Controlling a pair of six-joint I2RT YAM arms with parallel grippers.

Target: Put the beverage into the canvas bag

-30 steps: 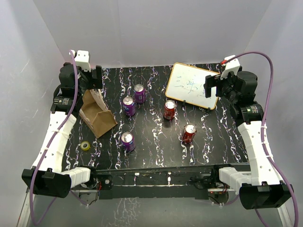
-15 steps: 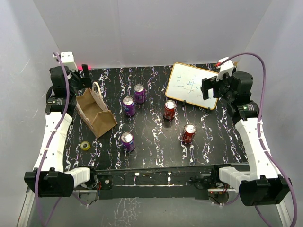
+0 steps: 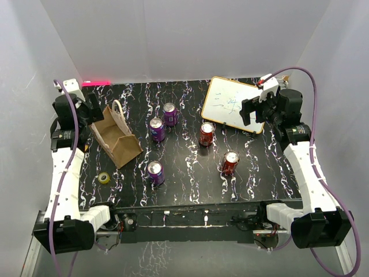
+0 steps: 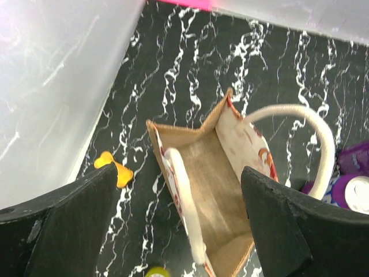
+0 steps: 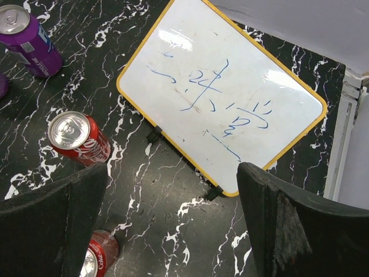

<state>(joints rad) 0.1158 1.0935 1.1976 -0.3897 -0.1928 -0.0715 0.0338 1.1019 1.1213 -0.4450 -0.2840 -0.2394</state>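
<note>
one red can (image 5: pixel 104 253) half off-frame

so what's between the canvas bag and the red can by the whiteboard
Top view: a purple can stands between the canvas bag and that red can, a second purple one just behind it.

White arm links (image 3: pixel 63 173), blk motor joints (image 3: pixel 64 115), purple cables (image 3: pixel 291 70), blk bases (image 3: pixel 316 229)

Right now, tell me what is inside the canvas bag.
In the left wrist view the canvas bag shows only bare tan lining, no can. One pale handle lies across the opening and covers a strip of it; the bottom end is cut off by the frame.
</note>
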